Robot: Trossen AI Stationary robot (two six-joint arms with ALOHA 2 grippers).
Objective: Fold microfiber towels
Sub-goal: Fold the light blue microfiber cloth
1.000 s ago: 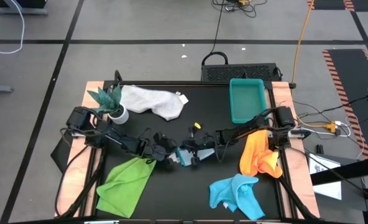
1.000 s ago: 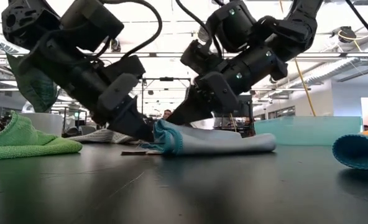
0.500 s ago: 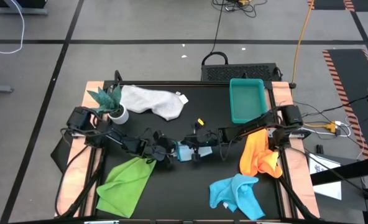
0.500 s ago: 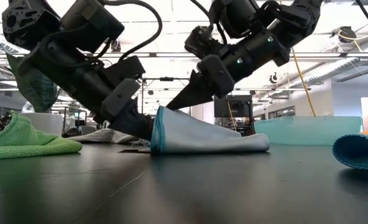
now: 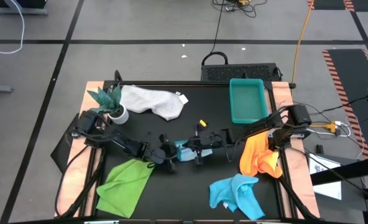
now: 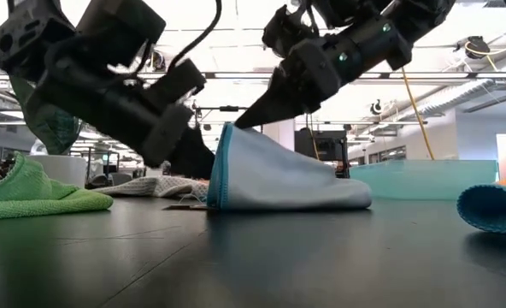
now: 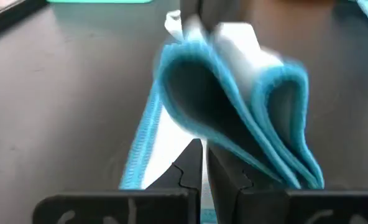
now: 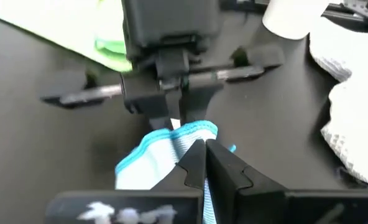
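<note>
Black, the surface (image 5: pixel 190 106) carries from left to right a lime green towel (image 5: pixel 125 177), the left tool (image 5: pixel 170 157) with fingers together beside the pale blue towel (image 5: pixel 184 151) at mid-surface, and the right tool (image 5: pixel 193 149) clamped on that towel's raised edge. Farther right lie a turquoise towel (image 5: pixel 237 193) and an orange towel (image 5: pixel 258 155); a white-grey towel (image 5: pixel 153 99) rests at the back.
</note>
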